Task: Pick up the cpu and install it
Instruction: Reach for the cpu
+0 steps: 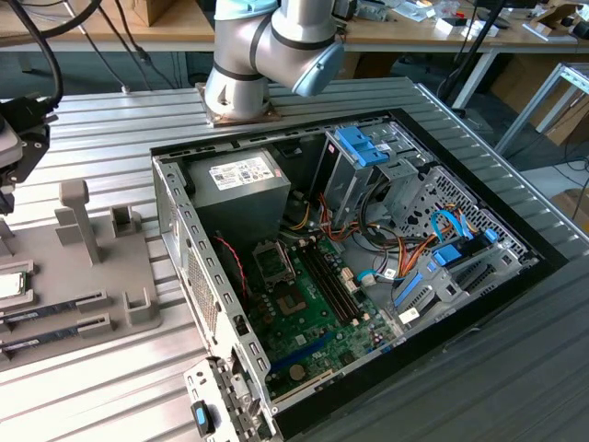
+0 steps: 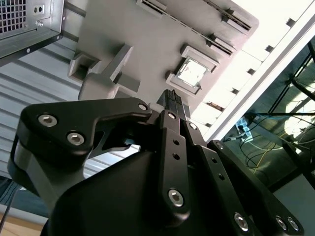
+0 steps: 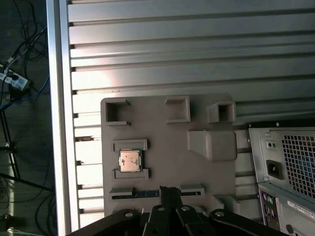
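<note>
In the first wrist view, my black tool [image 3: 170, 190] covers one end of the long dark memory stick [image 3: 138, 195]. In the exterior view, the picture's edge cuts the silvery square cpu [image 1: 9, 284].

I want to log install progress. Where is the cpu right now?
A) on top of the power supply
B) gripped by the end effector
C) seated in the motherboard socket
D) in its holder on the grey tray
D: the first wrist view shows the cpu lying in its holder on the grey tray, outside the case, with the end effector not touching it.

silvery square cpu [image 3: 130, 161], flat, seated in grey tray [image 3: 167, 160]
</note>
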Controlling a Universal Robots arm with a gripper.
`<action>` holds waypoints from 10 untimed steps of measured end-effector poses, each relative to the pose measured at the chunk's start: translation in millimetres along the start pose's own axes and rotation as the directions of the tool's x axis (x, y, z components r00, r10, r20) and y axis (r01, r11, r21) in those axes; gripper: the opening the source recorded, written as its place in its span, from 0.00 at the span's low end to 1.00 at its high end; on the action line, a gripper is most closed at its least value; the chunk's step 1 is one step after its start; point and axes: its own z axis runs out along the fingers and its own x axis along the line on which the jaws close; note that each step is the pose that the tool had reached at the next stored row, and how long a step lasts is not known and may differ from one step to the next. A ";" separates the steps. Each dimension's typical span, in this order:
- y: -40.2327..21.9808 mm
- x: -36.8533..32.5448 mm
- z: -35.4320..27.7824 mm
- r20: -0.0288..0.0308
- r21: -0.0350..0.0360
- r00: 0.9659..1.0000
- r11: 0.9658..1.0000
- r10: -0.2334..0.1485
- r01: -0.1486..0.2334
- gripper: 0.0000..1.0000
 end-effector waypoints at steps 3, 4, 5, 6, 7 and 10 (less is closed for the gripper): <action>0.0 0.1 1.4 -0.003 0.000 1.000 1.000 0.000 0.000 0.11; -0.1 0.1 2.2 -0.009 0.001 1.000 1.000 0.000 0.000 0.11; -0.2 0.1 3.4 -0.023 0.002 1.000 1.000 0.001 -0.001 0.11; -0.2 0.1 4.4 -0.037 0.003 0.999 1.000 0.002 -0.002 0.11; -0.2 0.2 5.0 -0.045 0.003 0.999 1.000 0.002 -0.002 0.11; -0.3 0.2 6.7 -0.053 0.005 0.999 1.000 0.002 -0.002 0.11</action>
